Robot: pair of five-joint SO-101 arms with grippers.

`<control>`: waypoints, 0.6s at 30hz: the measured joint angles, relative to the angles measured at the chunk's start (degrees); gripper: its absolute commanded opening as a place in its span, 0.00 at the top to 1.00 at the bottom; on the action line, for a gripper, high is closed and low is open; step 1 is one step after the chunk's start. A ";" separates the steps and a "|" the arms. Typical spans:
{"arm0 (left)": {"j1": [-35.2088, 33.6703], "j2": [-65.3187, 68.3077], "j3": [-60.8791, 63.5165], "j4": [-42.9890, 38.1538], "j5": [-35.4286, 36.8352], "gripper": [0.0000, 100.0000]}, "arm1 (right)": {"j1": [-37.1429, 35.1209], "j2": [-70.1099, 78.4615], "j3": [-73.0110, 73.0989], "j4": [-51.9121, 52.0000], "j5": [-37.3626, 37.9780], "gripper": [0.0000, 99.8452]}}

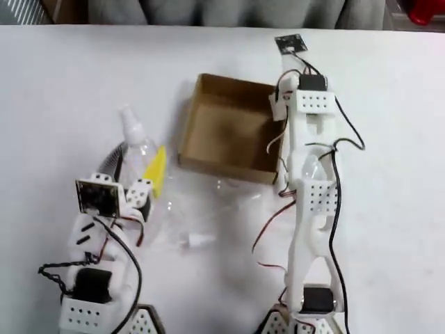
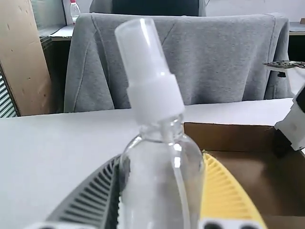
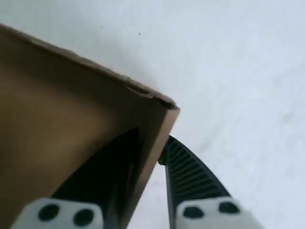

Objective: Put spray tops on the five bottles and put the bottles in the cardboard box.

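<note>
On the table (image 1: 62, 76), the left tool (image 2: 161, 160) is clamped on a clear bottle (image 2: 157, 195) wearing a white spray top (image 2: 147, 81), just beside the cardboard box (image 1: 222, 136). The right tool (image 3: 155, 164) pinches the box's wall near a corner, one finger inside, one outside.

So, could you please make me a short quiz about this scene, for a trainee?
1. True or false: the left gripper holds the box.
2. Fill in: the held bottle wears a spray ___.
3. The right gripper has its fingers: A) both inside the box; B) on either side of a box wall; C) far from the box.
Key: 1 false; 2 top; 3 B.
</note>
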 measured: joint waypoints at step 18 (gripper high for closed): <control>0.00 0.00 0.00 0.00 0.00 0.98 | -3.16 0.00 -2.64 6.33 2.46 0.94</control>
